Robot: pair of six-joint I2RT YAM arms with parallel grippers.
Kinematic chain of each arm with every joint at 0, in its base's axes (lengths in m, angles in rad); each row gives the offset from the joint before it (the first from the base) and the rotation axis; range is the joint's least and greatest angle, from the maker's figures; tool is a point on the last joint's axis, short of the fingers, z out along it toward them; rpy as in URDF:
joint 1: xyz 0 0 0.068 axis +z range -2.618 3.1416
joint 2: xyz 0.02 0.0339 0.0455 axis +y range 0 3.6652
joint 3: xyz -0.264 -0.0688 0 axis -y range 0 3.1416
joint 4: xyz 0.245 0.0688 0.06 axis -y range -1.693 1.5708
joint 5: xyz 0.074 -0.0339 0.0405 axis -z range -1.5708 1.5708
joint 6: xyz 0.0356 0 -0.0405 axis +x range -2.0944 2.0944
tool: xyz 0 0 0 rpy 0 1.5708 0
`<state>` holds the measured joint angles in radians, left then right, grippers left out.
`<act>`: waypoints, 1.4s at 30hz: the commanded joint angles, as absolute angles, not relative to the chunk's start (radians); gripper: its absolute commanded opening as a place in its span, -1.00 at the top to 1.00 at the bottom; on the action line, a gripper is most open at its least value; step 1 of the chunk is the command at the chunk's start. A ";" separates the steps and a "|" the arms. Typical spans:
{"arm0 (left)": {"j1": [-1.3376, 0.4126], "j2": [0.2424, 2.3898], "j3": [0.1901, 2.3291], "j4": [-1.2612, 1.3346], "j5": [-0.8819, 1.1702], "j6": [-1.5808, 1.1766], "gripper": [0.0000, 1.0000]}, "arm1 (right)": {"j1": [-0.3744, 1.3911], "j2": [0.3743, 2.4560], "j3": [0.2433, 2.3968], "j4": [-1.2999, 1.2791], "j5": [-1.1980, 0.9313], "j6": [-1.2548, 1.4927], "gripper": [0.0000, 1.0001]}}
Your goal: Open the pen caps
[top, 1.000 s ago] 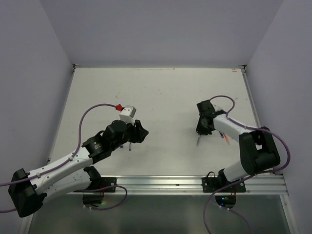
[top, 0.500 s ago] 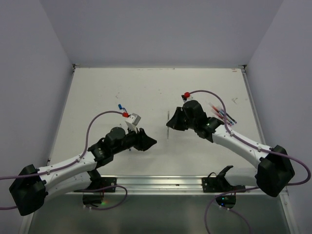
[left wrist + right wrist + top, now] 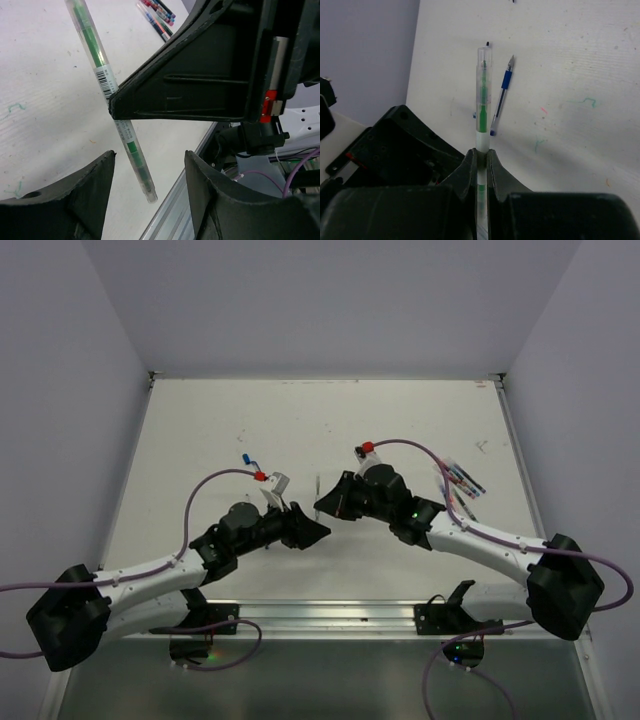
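My right gripper is shut on a clear-barrelled pen with a green refill and holds it above the table at the centre. My left gripper is open. The pen's near end shows between its spread fingers without touching them. In the top view the left gripper sits just in front of the right gripper. Several more pens with small red and blue caps lie at the right, also seen in the left wrist view.
A blue pen with a bare tip lies on the table behind the held pen, also seen in the top view. The metal rail runs along the near edge. The tabletop carries small ink marks.
Both arms have swung to the table's centre. The right gripper has carried the green pen left from the right side, and the left gripper has moved right to face it.
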<state>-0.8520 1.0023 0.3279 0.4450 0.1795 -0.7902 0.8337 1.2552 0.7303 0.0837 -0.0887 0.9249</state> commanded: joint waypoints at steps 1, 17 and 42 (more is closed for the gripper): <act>-0.854 1.014 0.311 0.508 0.180 -0.822 -0.21 | 0.853 1.235 0.736 0.179 -0.054 0.960 1.00; -0.854 0.988 0.322 0.410 0.150 -0.772 1.00 | 0.874 1.241 0.873 -0.026 0.064 0.836 -0.32; -0.854 0.865 0.285 0.304 0.135 -0.753 1.00 | 0.864 1.407 1.051 -0.046 0.067 0.784 0.16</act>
